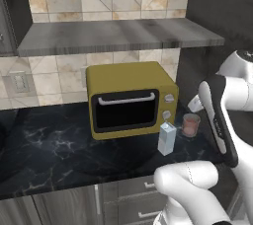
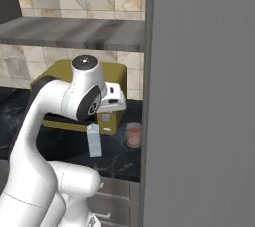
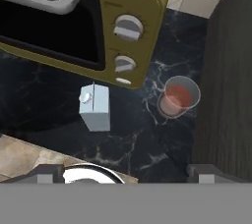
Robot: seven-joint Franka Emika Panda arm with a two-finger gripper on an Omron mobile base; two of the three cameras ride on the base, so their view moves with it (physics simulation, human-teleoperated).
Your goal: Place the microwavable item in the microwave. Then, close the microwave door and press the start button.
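The microwavable item, a small pinkish translucent cup [image 1: 190,124] [image 2: 134,135] [image 3: 178,96], stands upright on the black marble counter [image 1: 49,145], to the right of the yellow oven's front corner. My gripper [image 3: 128,174] hangs above the counter, looking down. Its two fingertips [image 3: 49,174] sit wide apart at the bottom of the hand view, open and holding nothing. The cup lies ahead of the gripper and toward its right finger, untouched. The microwave and the microwave door are out of view.
A yellow countertop oven [image 1: 131,99] [image 3: 142,2] stands left of the cup. A white-blue carton [image 1: 167,138] [image 2: 93,140] [image 3: 95,107] stands in front of the oven. A dark cabinet wall [image 3: 229,70] rises just right of the cup, and a grey shelf [image 1: 113,34] hangs overhead.
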